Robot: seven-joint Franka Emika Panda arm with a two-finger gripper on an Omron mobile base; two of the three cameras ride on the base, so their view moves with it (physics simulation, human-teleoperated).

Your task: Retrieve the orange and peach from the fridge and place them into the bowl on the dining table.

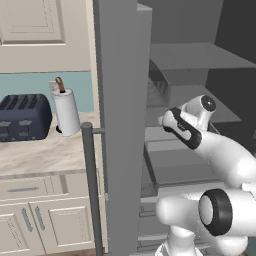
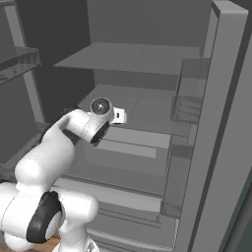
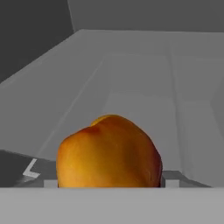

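Hand view: unlabelled peach on fridge shelf

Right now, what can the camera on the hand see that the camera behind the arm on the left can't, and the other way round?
The hand view has an orange-yellow fruit right in front of the camera, against a grey shelf; whether it is gripped can't be told. The left base view has the white arm reaching into the fridge, the open door with its bar handle, and to the side a wall counter with a dark toaster and a paper towel roll. Both share the grey fridge interior with its shelves.
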